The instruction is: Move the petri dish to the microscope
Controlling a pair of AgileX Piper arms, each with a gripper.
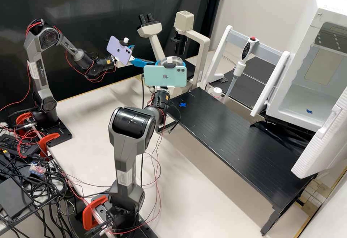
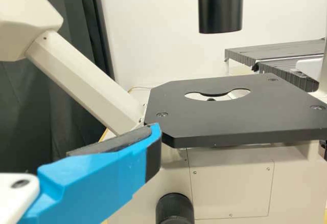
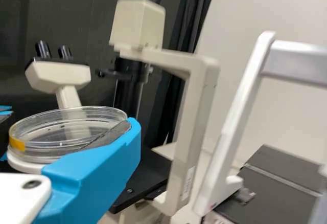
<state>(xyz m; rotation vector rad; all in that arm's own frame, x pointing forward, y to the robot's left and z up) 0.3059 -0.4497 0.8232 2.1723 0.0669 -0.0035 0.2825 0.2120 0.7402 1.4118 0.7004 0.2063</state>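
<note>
The clear petri dish (image 1: 174, 60) is in my right gripper (image 1: 170, 63), partly behind the green phone. In the right wrist view, the round dish (image 3: 71, 119) rests level against the finger pad of my right gripper (image 3: 69, 138). My left gripper (image 1: 144, 55) stands open to the left of the dish, its two blue fingers spread. In the left wrist view one finger of my left gripper (image 2: 112, 162) points toward the flat black stage of the microscope (image 2: 230, 119). The cream microscope (image 1: 202, 44) stands behind the dish; its stage (image 3: 153, 170) lies beyond the right finger.
A long black platform (image 1: 231, 133) crosses the right half of the bench. Behind it a pipette (image 1: 236, 68) hangs on a white frame (image 1: 226, 42). An open white chamber (image 1: 307, 89) stands at the far right. The black condenser tube (image 2: 219, 6) overhangs the stage.
</note>
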